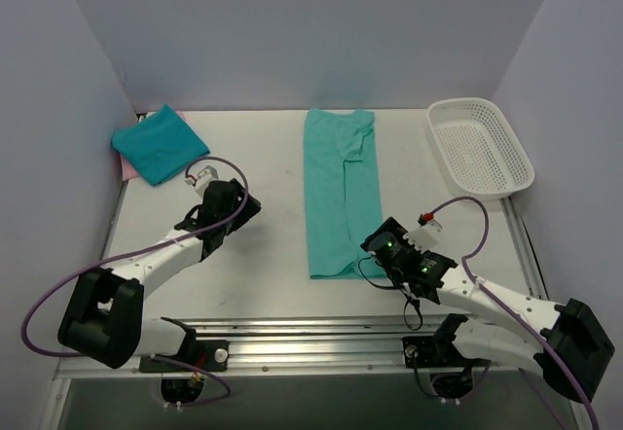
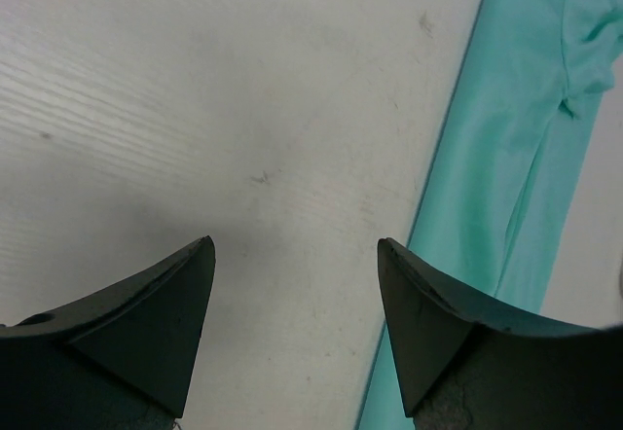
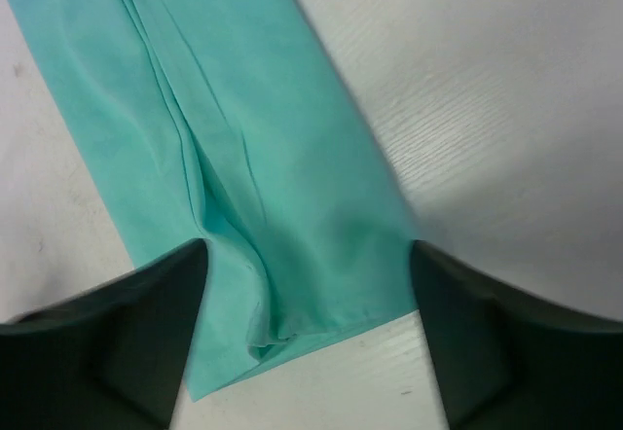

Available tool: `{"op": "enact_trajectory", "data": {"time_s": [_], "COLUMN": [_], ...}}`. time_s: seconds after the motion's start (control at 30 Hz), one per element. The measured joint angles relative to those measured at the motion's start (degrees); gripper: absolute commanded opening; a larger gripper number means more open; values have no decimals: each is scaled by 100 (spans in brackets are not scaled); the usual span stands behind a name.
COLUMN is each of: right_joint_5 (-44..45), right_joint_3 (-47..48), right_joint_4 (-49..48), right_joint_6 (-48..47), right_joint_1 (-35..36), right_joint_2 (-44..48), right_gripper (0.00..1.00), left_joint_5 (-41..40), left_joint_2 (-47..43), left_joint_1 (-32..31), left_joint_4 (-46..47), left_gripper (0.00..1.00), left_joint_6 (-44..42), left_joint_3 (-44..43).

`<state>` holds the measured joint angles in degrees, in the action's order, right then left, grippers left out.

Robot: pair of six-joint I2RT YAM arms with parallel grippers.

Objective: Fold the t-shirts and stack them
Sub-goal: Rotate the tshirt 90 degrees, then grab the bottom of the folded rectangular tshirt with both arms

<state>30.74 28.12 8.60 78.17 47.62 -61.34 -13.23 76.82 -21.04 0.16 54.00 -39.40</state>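
In the overhead view a pale teal t-shirt (image 1: pixel 343 192), folded lengthwise into a long narrow strip, lay flat on the white counter (image 1: pixel 263 148) at the middle of the frame, running from the far edge toward the near one with its sleeve and collar end at the top. At the upper left of the frame, against the wall, a darker teal t-shirt (image 1: pixel 159 144) sat folded into a compact square, with a sliver of pink t-shirt (image 1: pixel 125 165) showing under its left edge. A white mesh basket (image 1: pixel 480 145) stood at the upper right. The right claw (image 3: pixel 307 245) hung just above the strip's near right corner; its jaws stood apart, straddling the hem, and gripped nothing. The left claw (image 2: pixel 292 245) was over bare counter, left of the strip and well apart from the folded pile, its jaws spread wide with nothing between them; the strip's long edge showed along the right side of its wrist view.
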Motion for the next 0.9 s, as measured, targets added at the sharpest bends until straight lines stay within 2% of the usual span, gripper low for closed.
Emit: {"op": "enact_trajectory", "data": {"time_s": [0.03, 0.2, 0.43, 0.7, 0.9], "right_joint_5": [81, 341, 385, 262, 33], "right_joint_3": [-28, -31, -22, -68, -317], "right_joint_4": [155, 708, 1158, 1150, 868], "right_joint_6": [13, -11, -107, -280, -415], "right_joint_1": [-9, -33, 66, 160, 157], "right_joint_2": [238, 1058, 1322, 1233, 1231], "right_gripper": [100, 100, 100, 96, 95], "left_joint_5": [-24, -83, -28, -205, -271], "left_joint_2": [2, 0, -376, -507, 225], "left_joint_1": [-164, -1274, -2599, -3180, -3344], "left_joint_4": [-17, -232, -516, -623, -96], "left_gripper": [76, 76, 76, 76, 76], "left_joint_6": [13, 122, 535, 949, 1093], "left_joint_3": [0, 24, 614, 883, 708]}}
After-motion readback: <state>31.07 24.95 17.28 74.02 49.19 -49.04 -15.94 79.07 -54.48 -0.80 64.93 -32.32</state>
